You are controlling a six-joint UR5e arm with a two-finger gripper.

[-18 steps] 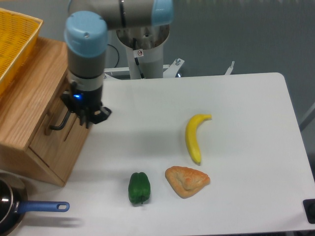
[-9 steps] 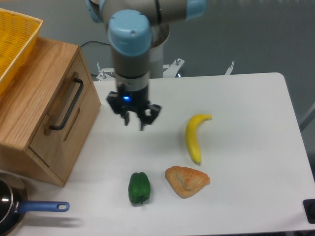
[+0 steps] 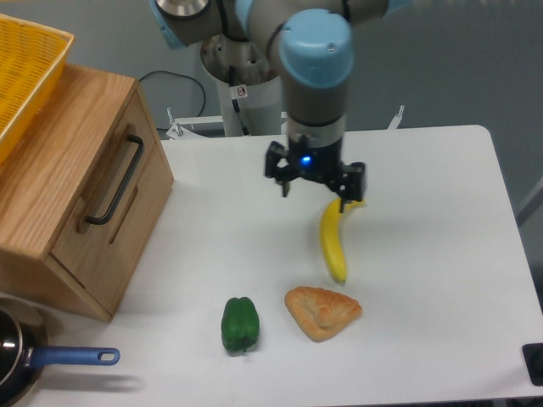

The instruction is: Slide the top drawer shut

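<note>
Since the top drawer (image 3: 119, 182) at the table's left sits flush in the cabinet (image 3: 51, 186), the task seems done; the gripper (image 3: 315, 188) hangs spread, empty, above the banana (image 3: 333, 242).

Far to the side of my black metal claw (image 3: 315, 188), the top drawer (image 3: 114, 199) is matt oak-coloured wood; its bar handle (image 3: 114, 181) is black metal.

Directly under the gripper (image 3: 314, 188), the stem end of the banana (image 3: 333, 242) is covered by one finger, and from this overhead angle the jaw can be seen wide open. Far to its left, a yellow basket (image 3: 25, 72) and a blue-handled pan (image 3: 25, 360) are cut off by the frame edge.
</note>
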